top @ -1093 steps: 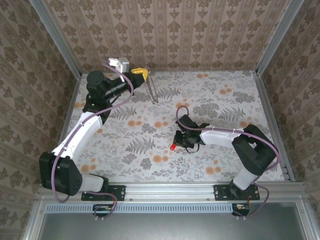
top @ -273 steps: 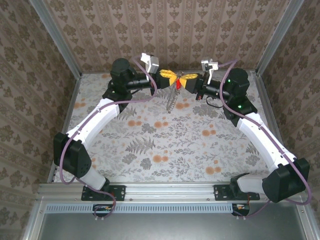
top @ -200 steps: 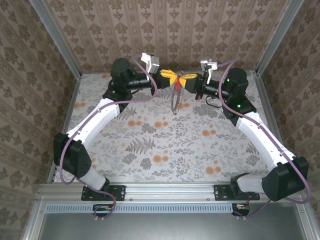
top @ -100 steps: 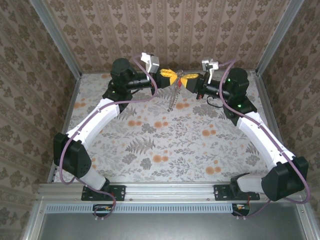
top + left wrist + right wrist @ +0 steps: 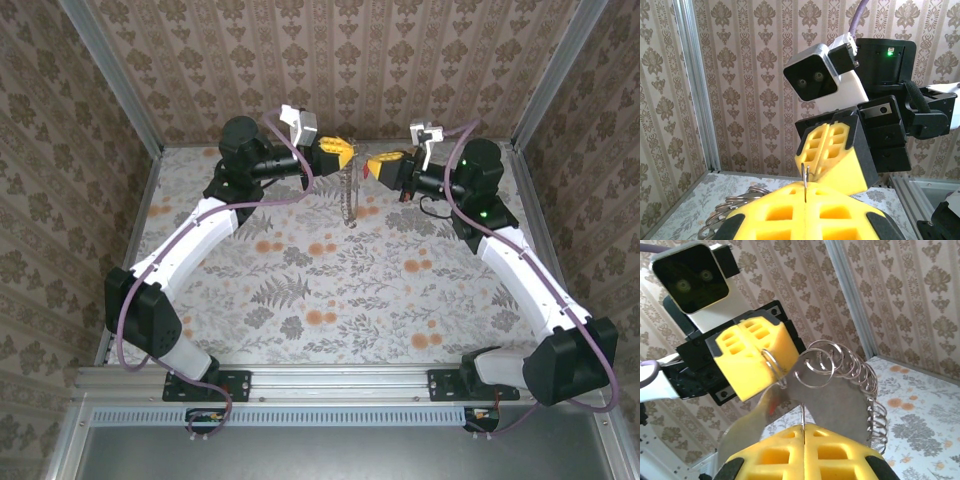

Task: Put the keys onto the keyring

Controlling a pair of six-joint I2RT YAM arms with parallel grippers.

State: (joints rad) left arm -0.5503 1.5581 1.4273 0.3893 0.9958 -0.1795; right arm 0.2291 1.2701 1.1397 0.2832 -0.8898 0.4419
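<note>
Both grippers are raised at the back of the table, tips facing each other a little apart. My left gripper (image 5: 337,153) (image 5: 805,186) is shut on one thin ring of the keyring (image 5: 347,196), a string of wire rings (image 5: 860,371) hanging below it. My right gripper (image 5: 380,163) (image 5: 803,429) is shut on a thin wire ring that I take for the keys (image 5: 802,416). Behind it hangs a blurred grey metal plate (image 5: 840,405) with a faint red tinge. The red piece itself shows at the right gripper's tip.
The flower-print table top (image 5: 330,280) lies well below both grippers. Patterned walls and a metal frame (image 5: 535,90) close in the back and sides, just behind the raised wrists.
The two grippers have drawn slightly apart. The red bit seen between them earlier still shows. The keyring still hangs from the left gripper and has swung a little.
</note>
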